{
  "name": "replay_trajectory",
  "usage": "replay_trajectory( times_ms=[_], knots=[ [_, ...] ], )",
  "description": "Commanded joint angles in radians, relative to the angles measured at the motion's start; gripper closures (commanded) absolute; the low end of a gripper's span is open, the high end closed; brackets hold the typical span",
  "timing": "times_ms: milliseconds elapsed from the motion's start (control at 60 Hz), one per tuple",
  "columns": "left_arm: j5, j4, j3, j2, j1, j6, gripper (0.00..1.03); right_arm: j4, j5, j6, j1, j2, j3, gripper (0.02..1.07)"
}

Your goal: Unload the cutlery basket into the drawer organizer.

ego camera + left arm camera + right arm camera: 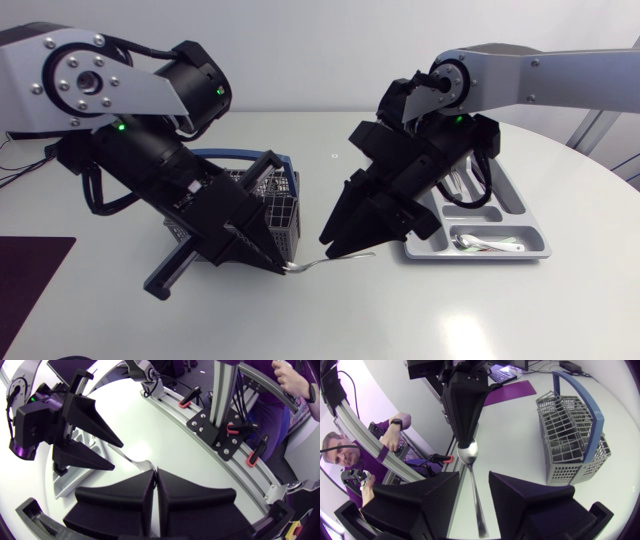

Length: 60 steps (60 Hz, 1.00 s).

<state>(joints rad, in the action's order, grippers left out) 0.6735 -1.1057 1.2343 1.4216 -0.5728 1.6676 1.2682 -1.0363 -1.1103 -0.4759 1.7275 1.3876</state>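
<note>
Left gripper (283, 266): fingers clamped together on the spoon (335, 261), lower centre of the head view.
Spoon: held level above the table, handle pointing at the right gripper (345, 235).
Right wrist view only: the pinched end was the bowl (468, 451). The handle ran between the right gripper's parted fingers with a gap on each side.
Basket (287, 212): grey with a blue handle, left of centre, behind the left gripper.
Organizer (522, 212): right of centre. The head view alone showed a second spoon (487, 243) in its front compartment.
</note>
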Motion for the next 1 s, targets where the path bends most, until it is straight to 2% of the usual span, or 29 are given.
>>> replay_trajectory(
  times_ms=[0, 83, 250, 383, 983],
  knots=[
    [-0.009, 0.027, 0.008, 0.017, -0.012, -0.009, 1.00, 0.040, -0.019, -0.060, 0.013, 0.047, 0.021, 0.61],
    [-0.028, 0.050, -0.001, 0.017, -0.024, -0.012, 1.00, 0.054, -0.022, -0.082, 0.019, 0.063, 0.022, 0.61],
    [-0.041, 0.067, -0.002, 0.027, -0.055, -0.034, 1.00, 0.172, -0.047, -0.204, 0.042, 0.107, 0.050, 0.63],
    [-0.061, 0.087, -0.010, 0.027, -0.071, -0.042, 1.00, 0.175, -0.047, -0.224, 0.046, 0.115, 0.036, 0.71],
    [-0.065, 0.104, -0.025, 0.013, -0.067, -0.057, 1.00, 0.168, -0.053, -0.246, 0.026, 0.116, -0.010, 0.71]
  ],
)
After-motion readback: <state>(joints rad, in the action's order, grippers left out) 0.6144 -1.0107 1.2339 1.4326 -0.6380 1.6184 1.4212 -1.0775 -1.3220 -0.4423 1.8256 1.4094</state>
